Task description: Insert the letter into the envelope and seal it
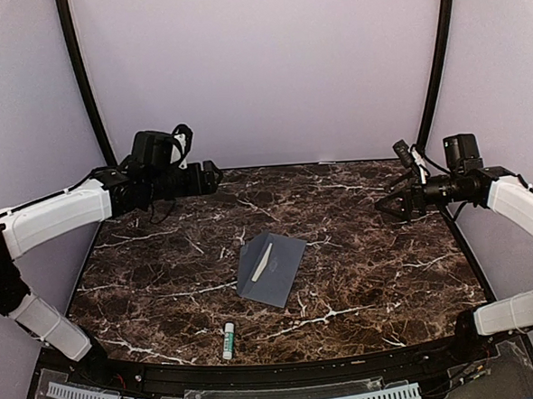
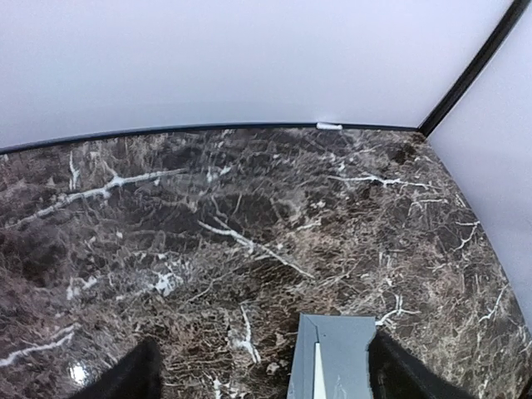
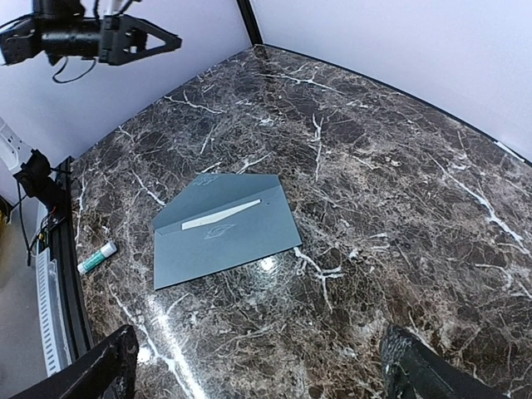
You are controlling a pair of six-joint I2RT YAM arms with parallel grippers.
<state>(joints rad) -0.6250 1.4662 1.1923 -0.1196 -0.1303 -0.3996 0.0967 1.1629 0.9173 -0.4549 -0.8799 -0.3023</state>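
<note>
Envelope: grey-blue, flat on the marble table, turned at a slant, a small pale emblem on its face; no gripper touches it.
Letter: only a narrow cream sliver shows, lying along the envelope's flap line; the rest is hidden, and whether the flap is stuck down cannot be told.
Left gripper: raised above the table, well apart from the envelope, behind it and to its left; jaws spread wide with nothing between them.
Left wrist view: the two dark fingers sit at the bottom corners, and the envelope's near end with the cream sliver shows below and between them, on the table.
Right gripper: up in the air, well to the right of the envelope and a little behind it; jaws wide apart, holding nothing.
Right wrist view: dark fingers frame the bottom of the picture, the envelope lies whole beyond them, the cream sliver runs across its middle, and the left gripper hangs above the far side.
Glue stick: white with a green end, lying on its side on the table, near the envelope's front-left corner but apart from it, towards the arm bases; it also shows in the right wrist view.
</note>
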